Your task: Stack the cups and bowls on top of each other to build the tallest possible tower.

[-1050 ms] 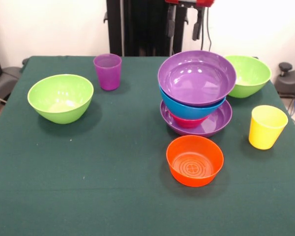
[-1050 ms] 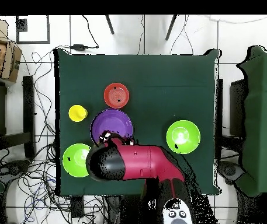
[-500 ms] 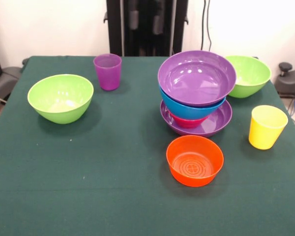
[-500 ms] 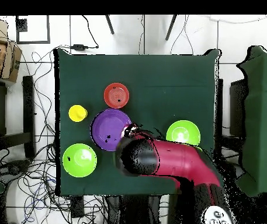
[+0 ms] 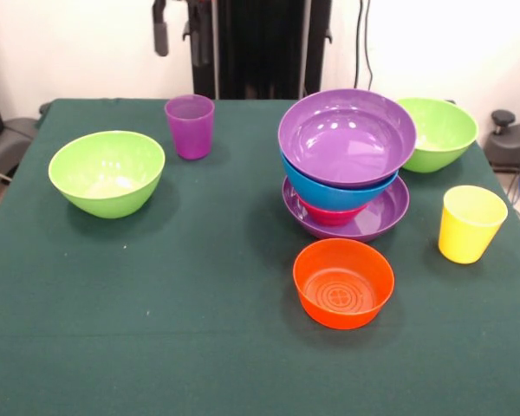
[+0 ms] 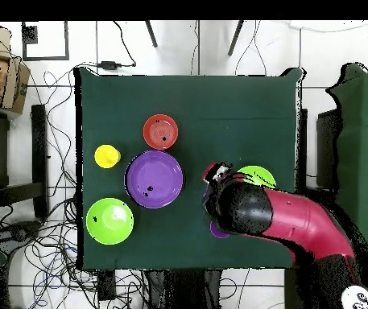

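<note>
Green counter (image 5: 156, 347) carrying all. Red arm (image 6: 291, 225) above its right part in overhead view, over the purple cup (image 5: 190, 126). Tower (image 5: 347, 165) mid-counter: purple, blue, pink, wide purple bowl. Green bowls (image 5: 107, 172) at left and behind tower; orange bowl (image 5: 343, 282) in front; yellow cup (image 5: 471, 223) right. Gripper (image 6: 213, 175): open.

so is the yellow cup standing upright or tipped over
Upright. In the front view the yellow cup stands on its narrow base with its open rim facing up, apart from the other things; the overhead view shows its round mouth.
</note>
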